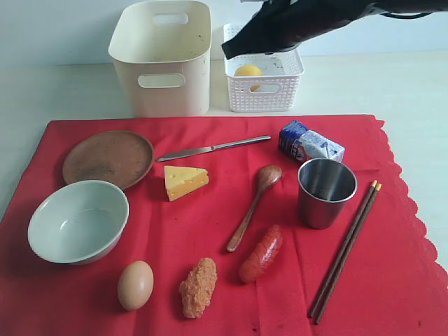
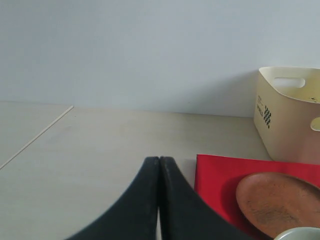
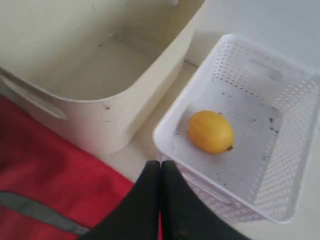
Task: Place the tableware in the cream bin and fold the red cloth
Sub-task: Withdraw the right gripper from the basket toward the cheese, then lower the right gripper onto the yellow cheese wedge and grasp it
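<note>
Exterior view: right hand (image 1: 227, 49), pinched shut and empty, hangs over the white basket (image 1: 264, 98), with the cream bin (image 1: 161, 98) just beside it and the steel knife (image 1: 212, 148) down on the red cloth (image 1: 175, 231). Left wrist view: left hand (image 2: 159, 167) is shut too, with the brown plate (image 2: 277, 202) just ahead. Right wrist view: only a lemon (image 3: 210, 131) beyond it, so I'd open wide before dropping onto the knife.

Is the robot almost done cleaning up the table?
No. Done: nothing, the cream bin is empty. In hand: nothing, left claw and right claw are shut, empty. Left: plate, bowl, knife, spoon, cup, chopsticks, cheese, carton, egg, sausage, nugget, then folding the flat red cloth.
</note>
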Motion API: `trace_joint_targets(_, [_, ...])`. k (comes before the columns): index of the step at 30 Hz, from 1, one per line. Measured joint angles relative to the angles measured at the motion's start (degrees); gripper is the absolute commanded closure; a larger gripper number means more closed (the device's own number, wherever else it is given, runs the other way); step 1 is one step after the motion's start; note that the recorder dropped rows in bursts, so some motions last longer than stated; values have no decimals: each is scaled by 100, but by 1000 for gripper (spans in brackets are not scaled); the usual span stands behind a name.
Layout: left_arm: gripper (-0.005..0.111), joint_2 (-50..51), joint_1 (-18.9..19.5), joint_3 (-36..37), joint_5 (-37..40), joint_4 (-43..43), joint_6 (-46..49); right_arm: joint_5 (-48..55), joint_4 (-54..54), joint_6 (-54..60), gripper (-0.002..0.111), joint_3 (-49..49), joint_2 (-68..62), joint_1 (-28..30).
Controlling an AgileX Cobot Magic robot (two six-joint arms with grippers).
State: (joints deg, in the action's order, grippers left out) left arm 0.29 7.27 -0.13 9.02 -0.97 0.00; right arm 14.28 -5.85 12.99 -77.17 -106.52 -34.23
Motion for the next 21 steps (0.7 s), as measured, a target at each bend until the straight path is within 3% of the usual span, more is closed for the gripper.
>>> trace_joint_targets(8, [106,0,0,0,0,0,0,14,18,263,108,66,9,-744])
trace_joint_targets(21, [106,0,0,0,0,0,0,943,43,526,106,66,-335,-1397])
